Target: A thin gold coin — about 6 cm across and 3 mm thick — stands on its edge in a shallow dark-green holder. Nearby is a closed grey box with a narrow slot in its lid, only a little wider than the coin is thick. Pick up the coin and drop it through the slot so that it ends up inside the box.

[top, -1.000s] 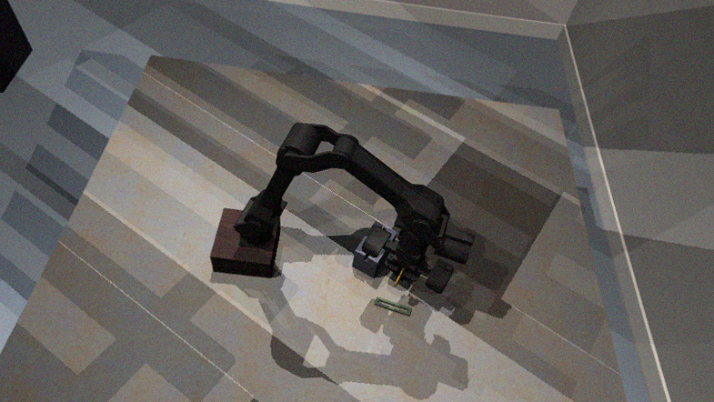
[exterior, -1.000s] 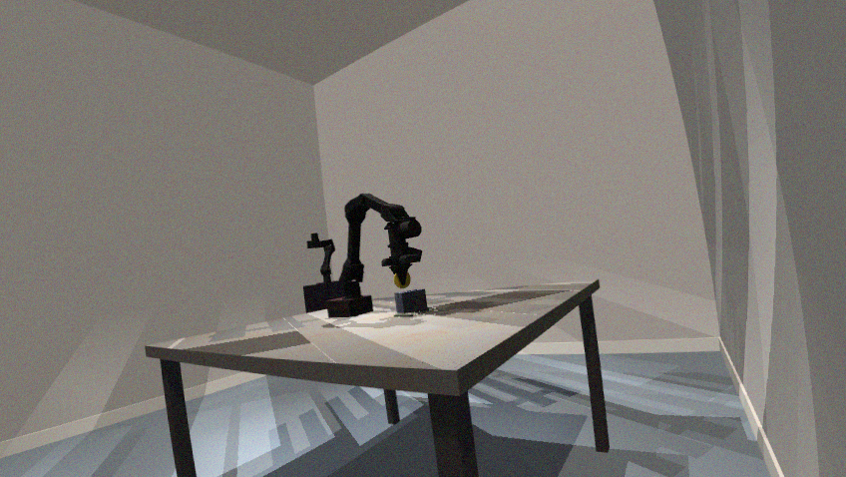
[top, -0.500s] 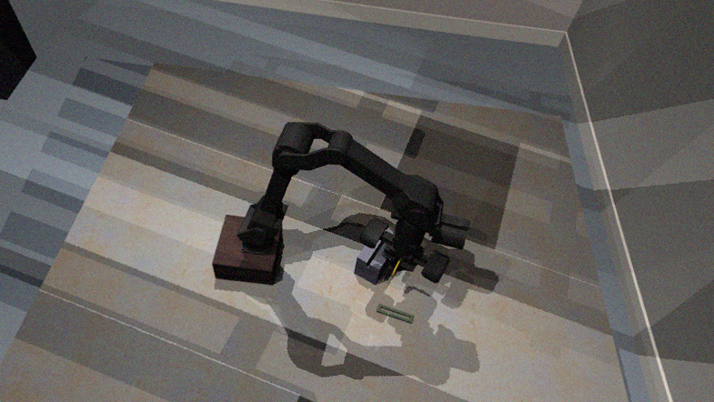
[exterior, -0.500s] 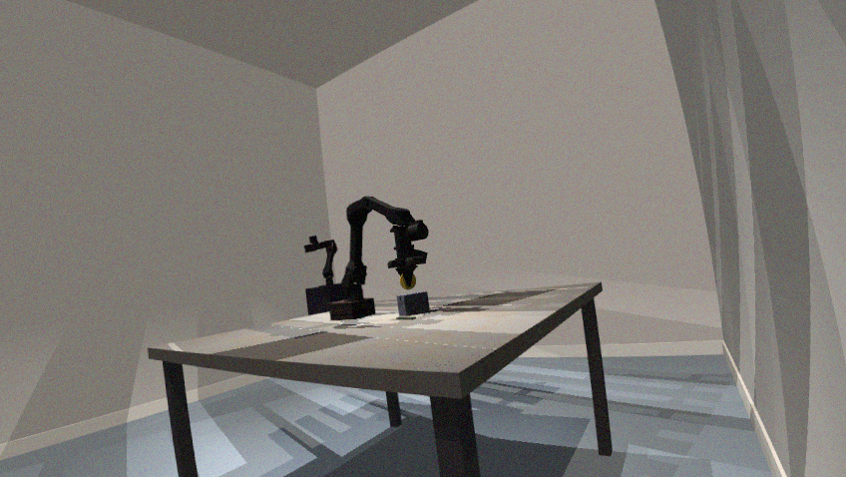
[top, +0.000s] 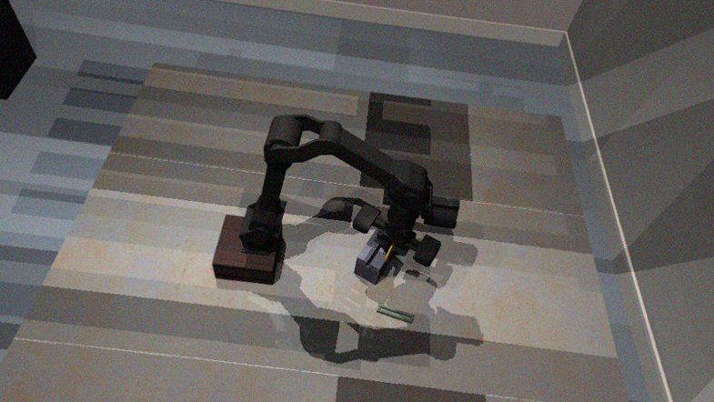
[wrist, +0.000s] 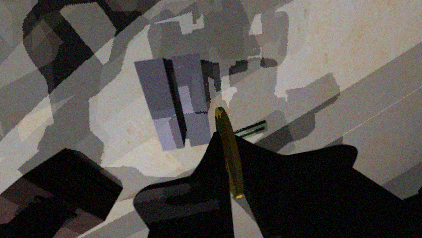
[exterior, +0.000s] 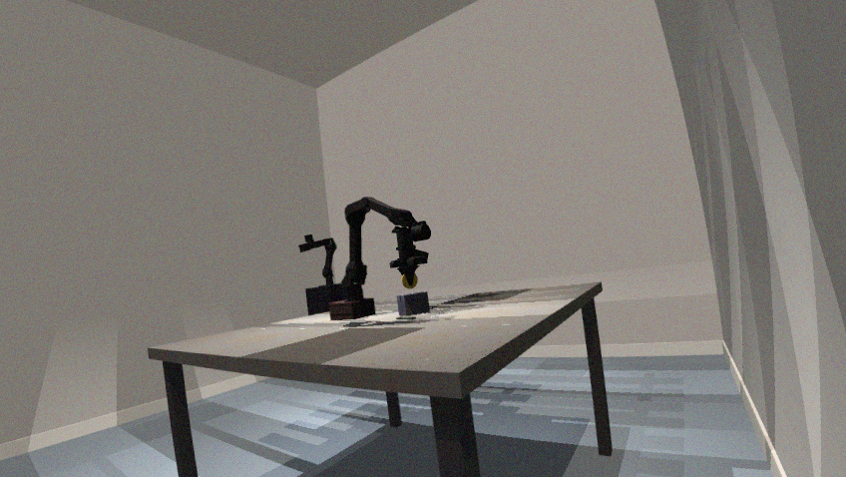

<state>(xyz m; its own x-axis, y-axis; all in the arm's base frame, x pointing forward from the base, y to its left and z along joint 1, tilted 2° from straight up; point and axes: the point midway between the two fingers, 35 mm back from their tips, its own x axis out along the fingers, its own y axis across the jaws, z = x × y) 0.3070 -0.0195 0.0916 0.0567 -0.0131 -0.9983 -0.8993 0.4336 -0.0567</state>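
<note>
While the coin (wrist: pixel 229 150) hangs edge-down in the tool (wrist: pixel 231 192), the dark fingers are closed on its two flat faces, so the thin gold rim points toward the bench (exterior: pixel 474 349) and can meet a narrow opening edge-first. That grip looks deliberate: a disc held by its faces stays in one plane, which is what a slot barely wider than the disc demands.

From the wrist view, the grey box (wrist: pixel 175 100) sits ahead and to the left of the coin's lower edge, its dark slot (wrist: pixel 173 97) running lengthwise down the lid. Coin and slot look roughly parallel, but the coin is offset to one side, not yet over the opening. In the exterior view the coin hangs above the box with a gap between them. My judgement is that a sideways shift is needed before any lowering, since a small misalignment would leave the rim resting on the lid.

The dark-green holder (top: pixel 395 313) lies on the bench nearer the camera side, apart from the box, and holds nothing now; in the wrist view it peeks out just past the coin.

Count: one coin, one box with one slot, one holder, two arms, one on a brown base block (top: pixel 243 258) and another on a dark block behind it
</note>
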